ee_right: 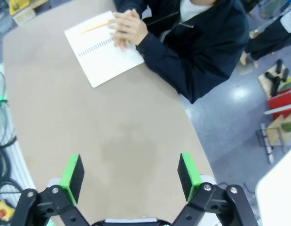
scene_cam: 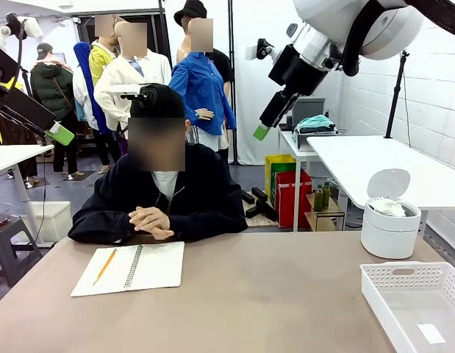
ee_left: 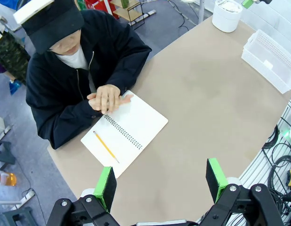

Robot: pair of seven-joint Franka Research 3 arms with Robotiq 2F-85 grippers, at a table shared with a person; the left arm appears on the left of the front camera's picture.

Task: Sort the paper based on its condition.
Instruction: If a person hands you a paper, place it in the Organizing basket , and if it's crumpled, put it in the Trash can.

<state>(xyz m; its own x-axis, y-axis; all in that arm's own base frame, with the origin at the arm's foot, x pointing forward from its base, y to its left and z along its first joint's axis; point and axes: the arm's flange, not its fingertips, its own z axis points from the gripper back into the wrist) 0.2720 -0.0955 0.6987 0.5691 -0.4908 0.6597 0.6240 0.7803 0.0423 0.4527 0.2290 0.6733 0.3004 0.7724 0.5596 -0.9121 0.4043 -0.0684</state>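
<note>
In the front view a person (scene_cam: 165,193) sits at the far side of the tan table (scene_cam: 271,294), hands (scene_cam: 150,221) clasped at its edge just above an open spiral notebook (scene_cam: 157,266) with a yellow pencil (scene_cam: 104,266) lying on its left page. The left gripper (scene_cam: 62,134) hangs high at the left and the right gripper (scene_cam: 262,132) high right of centre, both well clear of the table. At the right a white bin (scene_cam: 389,234) stands with its lid tipped up, and crumpled paper (scene_cam: 389,207) shows inside it. Near the corner is a white slotted basket (scene_cam: 403,276) holding a small flat white slip (scene_cam: 431,333). The left wrist view looks down on notebook, pencil and clasped hands; its green pads (ee_left: 106,186) stand wide apart with nothing between them, so that gripper is released. The bin and basket sit at the far corner, white paper in the bin. In the right wrist view the pads (ee_right: 188,170) are likewise spread wide over bare tabletop, gripping nothing, with the notebook and the person's hands beyond.
</note>
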